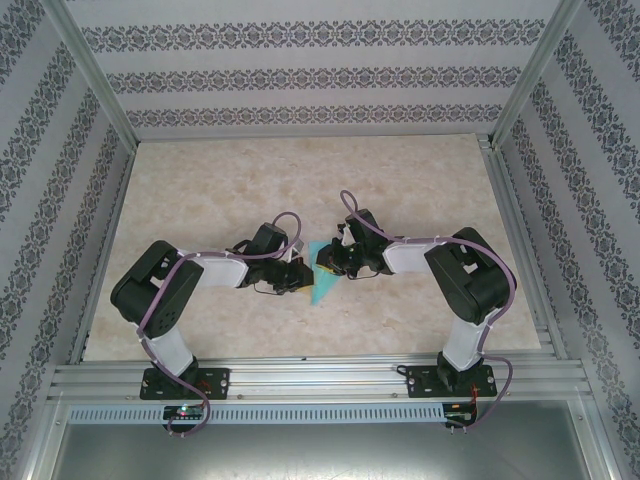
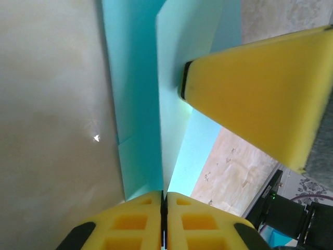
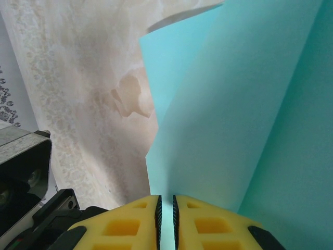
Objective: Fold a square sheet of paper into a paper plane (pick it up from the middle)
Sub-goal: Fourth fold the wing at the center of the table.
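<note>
Where the paper was: The paper [image 1: 322, 274] was held over the middle of the table [image 1: 200, 200], between the two arms. It could not be told if its low part touched the table.
Left gripper: The left gripper [image 2: 163, 197] was pressed together on the paper. A thin edge of the paper was pinched between its two yellow tips.
Right gripper: The right gripper [image 3: 165, 200] was rested against the paper, not pinched on it. Only a very thin slit was left between its tips, and the paper's flat face was seen through that slit.
Why it was held this way: The paper was gripped by the left gripper only, most likely so that one side was kept in place while the other side was bent over for a fold. The grippers were brought very close together, likely because the fold line was short.
Shape of the paper: The paper was no flat square. A long straight crease was seen, one flap was stood up, and other layers were laid behind it.
Feel of the paper: The paper was thin, smooth and plain teal. It would likely be bent or crushed with ease.
Fingers: The fingers [image 2: 250, 88] were made as yellow wedges with dark tips.
Table: The table was pale, with a stone-like pattern.
</note>
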`<state>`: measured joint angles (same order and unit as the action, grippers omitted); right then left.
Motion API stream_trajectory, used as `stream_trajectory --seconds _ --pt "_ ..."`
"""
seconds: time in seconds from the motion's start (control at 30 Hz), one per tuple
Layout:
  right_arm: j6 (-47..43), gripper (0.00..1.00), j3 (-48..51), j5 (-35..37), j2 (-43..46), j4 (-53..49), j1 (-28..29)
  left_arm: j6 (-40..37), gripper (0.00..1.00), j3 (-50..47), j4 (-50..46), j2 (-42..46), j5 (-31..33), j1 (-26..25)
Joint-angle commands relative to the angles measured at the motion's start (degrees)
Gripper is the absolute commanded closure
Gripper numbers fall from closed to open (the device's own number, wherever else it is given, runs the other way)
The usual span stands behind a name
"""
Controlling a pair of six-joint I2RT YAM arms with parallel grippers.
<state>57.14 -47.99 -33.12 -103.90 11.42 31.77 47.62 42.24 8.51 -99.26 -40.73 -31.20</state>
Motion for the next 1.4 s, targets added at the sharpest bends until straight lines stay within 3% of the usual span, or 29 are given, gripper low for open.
stream_trajectory --seconds 0.0,0.6,1.0,1.1,1.13,1.27,1.37 --pt "0.25 0.84 -1.33 -1.06 -1.16 0.65 0.39 1.15 0.93 -1.95 1.76 -1.49 -1.50 0.61" --pt "-1.24 0.84 -1.88 0.72 -3.33 -2.43 0.31 -0.74 0.97 -2.43 0.37 -4.71 -2.94 0.54" --pt "-1.07 0.85 0.34 4.26 -4.64 -4.04 0.31 -2.00 0.86 -1.96 -3.73 -1.46 -1.69 0.54" --pt "-1.12 0.86 0.59 3.94 -4.56 -3.97 0.22 0.77 0.82 -6.28 -1.37 4.10 0.89 0.53" --pt "-1.07 0.86 0.55 3.94 -4.64 -4.04 0.22 1.87 0.76 -7.71 -1.05 6.71 2.82 0.56" --pt "-0.71 0.86 0.99 4.13 -4.68 -3.69 0.29 3.68 0.68 -9.83 -5.79 17.44 11.46 0.58" --pt "-0.13 0.86 1.56 4.35 -4.56 -2.87 0.31 5.04 0.64 -9.77 -7.04 20.70 13.23 0.66"
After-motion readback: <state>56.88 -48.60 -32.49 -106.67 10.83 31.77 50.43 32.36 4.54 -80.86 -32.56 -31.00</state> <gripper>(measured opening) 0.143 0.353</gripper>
